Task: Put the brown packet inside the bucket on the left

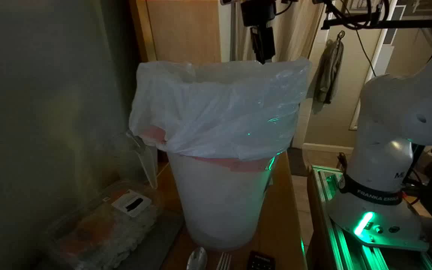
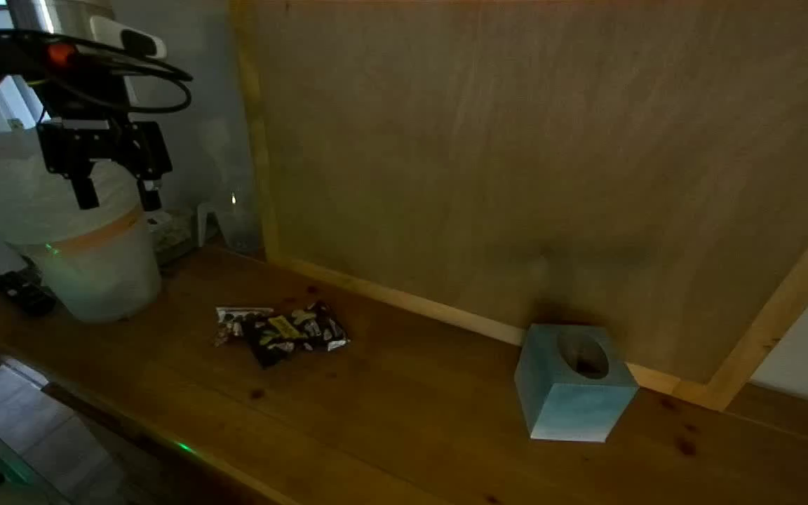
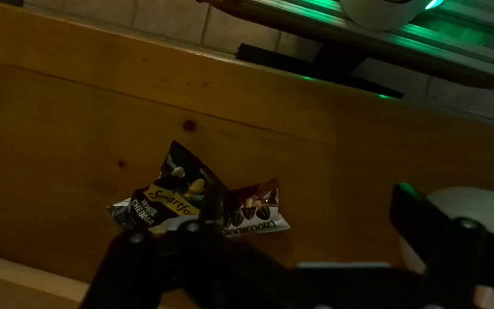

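Gripper (image 2: pixel 119 200) hangs nose-down, upper L of frame in an ext. view, fingers (image 2: pixel 85 192) spread wide; bag-lined white bucket (image 2: pixel 99 280) shows behind the gap. Wrist view agrees: one finger lower ctr., one lower R, big space betw. Height above table (image 2: pixel 411 428) can't tell.

Brown CHOCOROOM packet (image 3: pixel 255 208) flat on table, outside bucket; just below ctr. in wrist view, lettering upside down, finger hiding part. Black Smartfood White Cheddar bag (image 3: pixel 170 195) overlaps one end. Ext. view puts the pair L of ctr., apart from bucket.

Bucket upright in both ext. views, translucent white liner (image 1: pixel 219 108) folded over rim.

Also noted: clear plastic box (image 1: pixel 107 221), lower L, beside bucket; metal spoon (image 1: pixel 197 258), fork (image 1: pixel 223 261) & black keypad (image 1: pixel 261 261) at bottom edge; blue tissue box (image 2: pixel 572 393), lower R; dark garment (image 1: pixel 329 71) hung upper R; Franka arm (image 1: pixel 377 165) far R, green light lit on base.
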You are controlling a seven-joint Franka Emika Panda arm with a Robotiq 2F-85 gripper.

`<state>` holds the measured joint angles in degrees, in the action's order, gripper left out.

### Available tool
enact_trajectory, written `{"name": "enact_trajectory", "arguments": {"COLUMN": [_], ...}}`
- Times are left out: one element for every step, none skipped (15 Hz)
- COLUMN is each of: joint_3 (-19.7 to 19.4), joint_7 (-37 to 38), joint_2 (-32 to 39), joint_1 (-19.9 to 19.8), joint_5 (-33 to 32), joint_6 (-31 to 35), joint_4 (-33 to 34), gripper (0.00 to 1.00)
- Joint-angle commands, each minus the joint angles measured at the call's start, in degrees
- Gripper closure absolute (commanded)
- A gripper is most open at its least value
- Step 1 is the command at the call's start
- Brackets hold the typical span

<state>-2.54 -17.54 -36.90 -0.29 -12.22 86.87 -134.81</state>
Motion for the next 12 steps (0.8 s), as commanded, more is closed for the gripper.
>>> {"name": "enact_trajectory", "arguments": {"joint_3": [-0.8, -0.8, -0.8, -0.8, -0.8, -0.8, -1.0, -1.4, -1.7, -2.2, -2.6, -2.8], "joint_7": [0.5, 0.5, 0.5, 0.5, 0.5, 2.8, 4.4, 4.5, 5.6, 5.8, 6.4, 7.2], "joint_2": [0.0, 0.0, 0.0, 0.0, 0.0, 1.9, 3.1, 4.1, 5.1, 6.2, 7.5, 8.7], "joint_1": [1.1, 1.1, 1.1, 1.1, 1.1, 0.2, -0.2, -0.1, -0.3, -0.4, -0.5, -0.7], "joint_5": [-0.4, -0.4, -0.4, -0.4, -0.4, -0.2, 0.3, 0.6, 0.9, 1.1, 1.3, 1.6], "joint_6": [-0.2, -0.2, -0.2, -0.2, -0.2, -0.4, 0.3, 0.4, 1.2, 1.7, 2.6, 3.4], "joint_4": [0.1, 0.1, 0.1, 0.1, 0.1, 0.5, 0.4, 0.2, 0.0, -0.4, -0.8, -1.0], "gripper": [0.00, 0.00, 0.00, 0.00, 0.00, 0.00, 0.00, 0.00, 0.00, 0.00, 0.00, 0.00]}}
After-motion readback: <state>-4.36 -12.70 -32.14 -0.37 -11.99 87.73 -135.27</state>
